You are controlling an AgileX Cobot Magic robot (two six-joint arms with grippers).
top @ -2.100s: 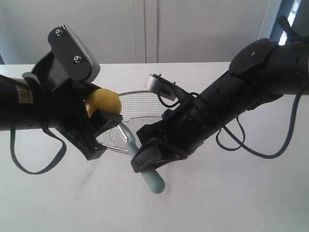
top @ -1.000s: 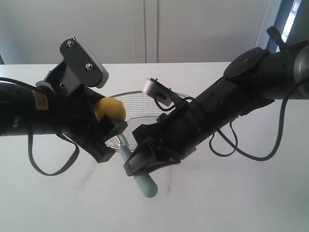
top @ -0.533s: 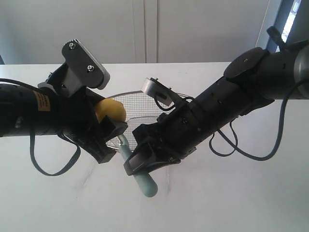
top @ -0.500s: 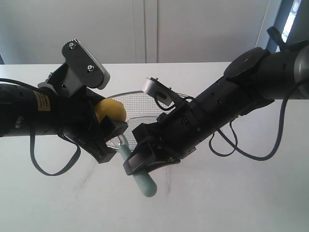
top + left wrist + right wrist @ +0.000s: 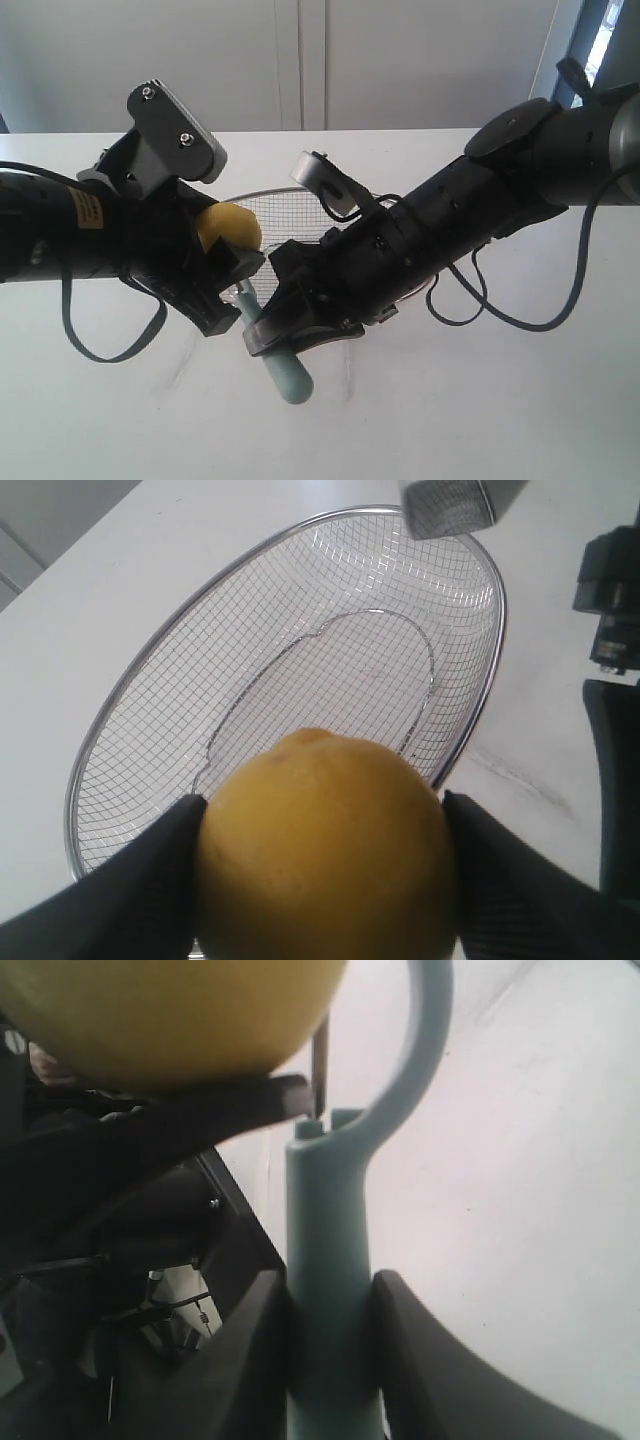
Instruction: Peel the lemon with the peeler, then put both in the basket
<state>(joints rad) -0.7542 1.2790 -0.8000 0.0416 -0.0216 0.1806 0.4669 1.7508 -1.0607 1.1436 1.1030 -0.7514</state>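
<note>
The left gripper (image 5: 322, 880) was clenched on the lemon (image 5: 228, 227), its dark fingers (image 5: 120, 900) pressing opposite sides so the fruit hung in the air with one face left bare for the blade; it hovered near the rim of the basket (image 5: 300, 630), probably so that both things could be dropped in afterwards; the right gripper (image 5: 330, 1355) was clamped round the pale teal handle of the peeler (image 5: 282, 368), head raised toward the lemon; the blade stood just beside the skin, close to one left finger, though contact could not be told; the visible skin looked unbroken, so peeling seemed barely begun
</note>
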